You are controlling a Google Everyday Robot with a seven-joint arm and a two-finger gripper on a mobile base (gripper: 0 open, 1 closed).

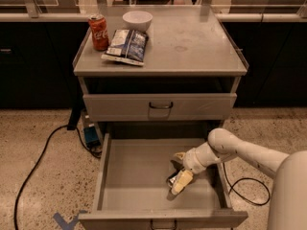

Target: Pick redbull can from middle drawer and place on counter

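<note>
One grasp pending: centring the cream gripper [180,170], open and holding nothing, on the slim silver-and-blue redbull can [172,178] at five o'clock in the wide grey metal middle drawer [134,176]; clamping firmly, lifting straight.

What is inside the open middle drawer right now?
The gripper is in the middle drawer, in its right half, at the redbull can. Only a sliver of the can shows. The gripper covers the rest, so I cannot tell whether the can stands or lies.
</note>
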